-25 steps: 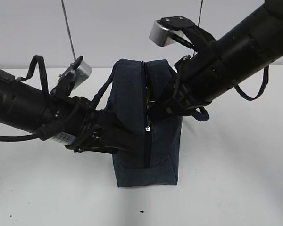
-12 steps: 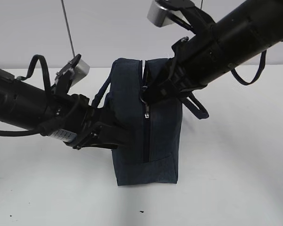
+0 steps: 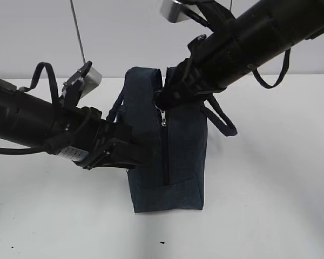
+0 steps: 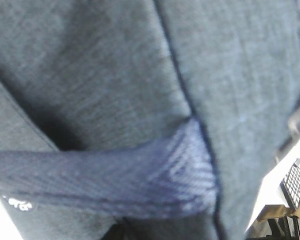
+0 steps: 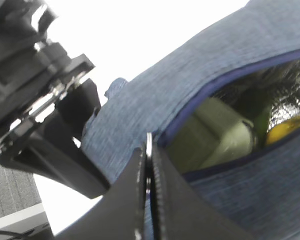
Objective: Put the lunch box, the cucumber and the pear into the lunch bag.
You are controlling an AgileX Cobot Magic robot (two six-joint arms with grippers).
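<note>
Here, two black robot arms work a boxy dark navy fabric lunch bag (image 3: 167, 145) standing on a white table (image 3: 270, 189).

The right gripper (image 5: 148, 165), its fingers together and clamped on the metal ring pull (image 5: 148, 145), sits at the bag's twelve o'clock. The left gripper (image 3: 130, 156) presses the bag's side at nine o'clock, near a strap handle (image 4: 115, 182); its fingers are about half open. Through the zipper gap show the pale sage-green lunch box lid (image 5: 215, 135), the dark green cucumber (image 5: 260, 125) and the yellow pear (image 5: 285, 131). Best to pull steadily along the zipper while bracing the bag. Open table lies at three and six o'clock.
</note>
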